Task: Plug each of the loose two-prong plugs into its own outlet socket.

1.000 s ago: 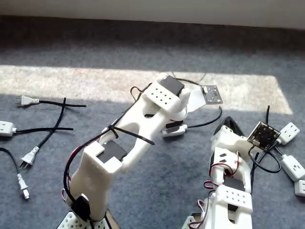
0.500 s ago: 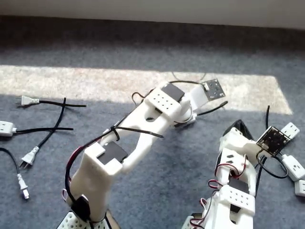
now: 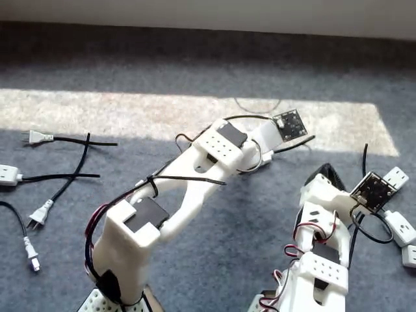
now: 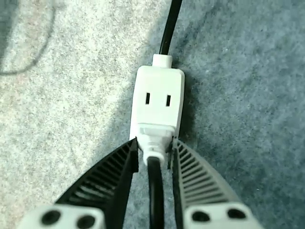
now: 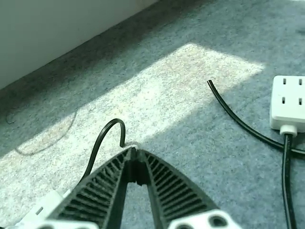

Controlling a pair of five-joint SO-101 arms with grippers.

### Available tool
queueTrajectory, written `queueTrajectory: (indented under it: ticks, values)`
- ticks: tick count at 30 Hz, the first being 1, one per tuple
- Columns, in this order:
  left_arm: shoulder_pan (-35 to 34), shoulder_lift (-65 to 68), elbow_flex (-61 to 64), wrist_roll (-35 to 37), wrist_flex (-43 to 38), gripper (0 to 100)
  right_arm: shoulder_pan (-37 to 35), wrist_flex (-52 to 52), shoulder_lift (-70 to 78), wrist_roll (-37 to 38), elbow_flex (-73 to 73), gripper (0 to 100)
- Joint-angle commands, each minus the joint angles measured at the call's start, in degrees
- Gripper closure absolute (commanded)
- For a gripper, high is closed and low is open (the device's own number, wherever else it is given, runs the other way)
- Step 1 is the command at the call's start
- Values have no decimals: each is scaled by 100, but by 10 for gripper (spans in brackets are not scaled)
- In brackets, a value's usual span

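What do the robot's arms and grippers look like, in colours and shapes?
The left arm and right arm are white plastic shells with black motors, perforated plates and thin black and red cables. The left gripper and right gripper have black, ribbed, wedge-shaped fingers.

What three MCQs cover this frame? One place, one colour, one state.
1. In the high view the loose plugs lie on the carpet at its: A left side; B right side; C centre.
2. The plug in the left tool is: A black; B white; C red.
3. The right tool is: A shut, empty; B open wide; C shut on a cord.
Key: 1 A, their prongs show near the left edge. 2 B, its white body sits between the dark fingers. 3 A, the tips meet with nothing between them.
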Motion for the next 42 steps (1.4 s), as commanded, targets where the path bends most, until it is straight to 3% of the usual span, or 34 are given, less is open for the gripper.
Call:
queueTrajectory:
  ticks: [1, 7, 14, 19, 24, 28, 33, 42]
  values:
    - [-110, 48, -330, -185, 167, 993, -4, -84, -31, -62, -13, 989]
    - [-136, 549, -1868, -457, 1582, 993, -119, -84, -31, -26, -13, 989]
    - [-198, 2633, -4831, -536, 3270, 993, -119, -84, -31, -26, -13, 989]
    - [-207, 3996, -6765, -527, 3868, 993, -127, -84, -31, -26, -13, 989]
    - [-233, 4778, -7635, -607, 4062, 993, -127, -84, -31, -26, -13, 989]
    - [-127, 4699, -7811, -853, 4387, 966, -136, -84, -31, -26, -13, 989]
    - [-119, 4092, -7811, -897, 4457, 742, -136, -84, -31, -26, -13, 989]
    - [-127, 2105, -7811, -897, 4448, 734, -136, -84, -31, -26, -13, 989]
